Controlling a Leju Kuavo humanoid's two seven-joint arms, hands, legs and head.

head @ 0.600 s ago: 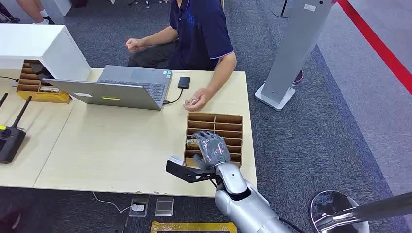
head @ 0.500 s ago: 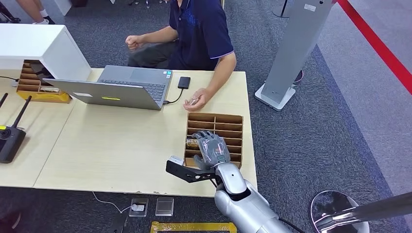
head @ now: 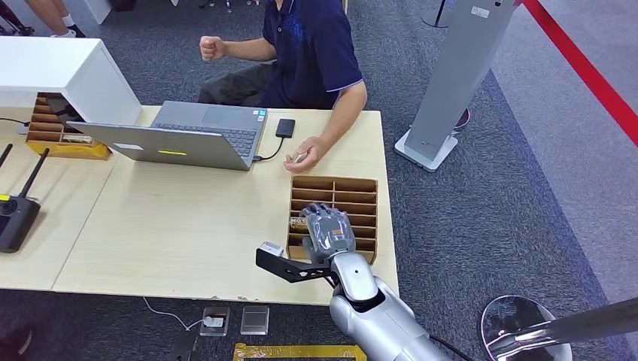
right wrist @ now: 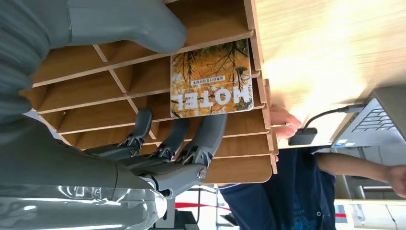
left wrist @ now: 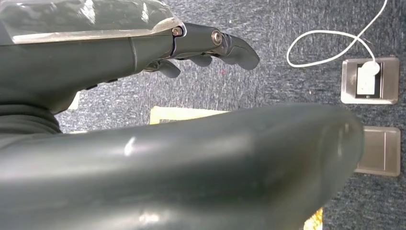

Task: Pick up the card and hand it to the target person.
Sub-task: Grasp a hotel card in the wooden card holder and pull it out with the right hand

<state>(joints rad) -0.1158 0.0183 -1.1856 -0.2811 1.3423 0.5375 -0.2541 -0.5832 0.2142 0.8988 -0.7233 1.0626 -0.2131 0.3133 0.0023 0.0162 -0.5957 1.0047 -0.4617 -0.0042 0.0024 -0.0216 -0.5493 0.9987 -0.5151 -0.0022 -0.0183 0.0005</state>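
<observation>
The card (right wrist: 212, 80) is orange with "HOTEL" printed on it and lies in a slot of the wooden rack (right wrist: 143, 76). In the head view the card (head: 299, 223) pokes out at the left side of the rack (head: 346, 184), near the table's front right. My right hand (head: 329, 232) hovers over the rack with fingers spread. Its thumb (right wrist: 119, 21) is on one side of the card and its fingers (right wrist: 177, 139) on the other, not pinching it. The person (head: 312, 53) sits behind the table, one hand (head: 305, 156) resting near the rack. My left hand (left wrist: 119, 52) hangs over the carpet, holding nothing.
A laptop (head: 195, 135) and a black device (head: 284, 127) lie on the table (head: 188, 218) beyond the rack. A black remote (head: 15, 218), a second rack (head: 53, 128) and a white box (head: 60, 71) stand at the left. A grey stand (head: 451, 83) rises to the right.
My right hand has edged slightly left over the rack. The person's raised fist has moved higher and to the right.
</observation>
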